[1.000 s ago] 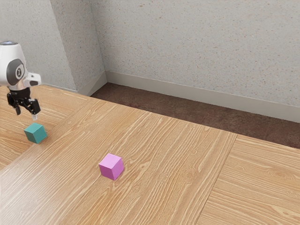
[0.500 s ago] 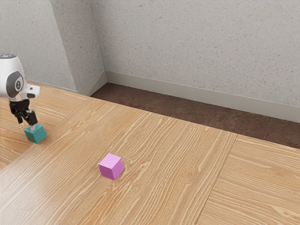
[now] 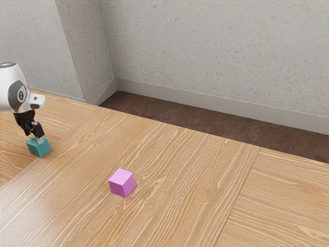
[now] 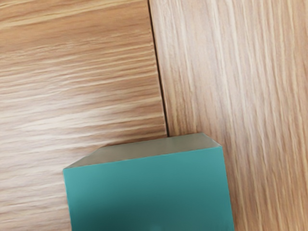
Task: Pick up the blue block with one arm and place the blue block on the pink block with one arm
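The blue block [image 3: 40, 148], teal in colour, sits on the wooden table near the exterior view's left edge. My gripper [image 3: 35, 138] is right over it, lowered so that its fingertips reach the block's upper part. It looks open, and the block still rests on the table. In the wrist view the blue block [image 4: 149, 192] lies large and close just under my hand, beside a seam between table boards. The pink block [image 3: 122, 182] stands alone toward the table's middle, well off to the exterior view's right of my gripper.
The wooden table [image 3: 195, 185] stretches wide to the exterior view's right. Its far edge drops to a brown floor [image 3: 216, 121] before a speckled wall. A wall corner [image 3: 97, 92] juts in behind the gripper.
My hand has come down from above the blue block to its top, turning slightly. Neither block has moved.
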Available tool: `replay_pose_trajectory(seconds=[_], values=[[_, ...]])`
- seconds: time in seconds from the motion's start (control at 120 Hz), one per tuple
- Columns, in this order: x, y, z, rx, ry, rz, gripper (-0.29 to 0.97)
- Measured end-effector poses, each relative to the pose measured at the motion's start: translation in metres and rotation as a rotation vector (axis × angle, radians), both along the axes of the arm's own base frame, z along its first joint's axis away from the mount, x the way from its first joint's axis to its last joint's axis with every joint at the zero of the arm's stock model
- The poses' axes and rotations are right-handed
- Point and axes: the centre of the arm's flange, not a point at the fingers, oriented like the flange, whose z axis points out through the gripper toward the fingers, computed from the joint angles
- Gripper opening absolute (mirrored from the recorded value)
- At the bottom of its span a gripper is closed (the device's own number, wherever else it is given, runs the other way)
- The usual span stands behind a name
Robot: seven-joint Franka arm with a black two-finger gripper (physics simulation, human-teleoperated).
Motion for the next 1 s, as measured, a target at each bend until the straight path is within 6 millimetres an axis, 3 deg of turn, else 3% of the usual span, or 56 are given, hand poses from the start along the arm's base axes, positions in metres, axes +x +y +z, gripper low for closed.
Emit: replay_pose_trajectory(seconds=[0.275, 0.725, 1.0], values=[[-0.004, 0.002, -0.005, -0.006, 0.005, -0.018, 0.68], [0.000, 0.000, -0.034, -0.037, 0.025, -0.035, 0.68], [0.000, -0.001, -0.037, -0.053, 0.017, -0.020, 0.68]])
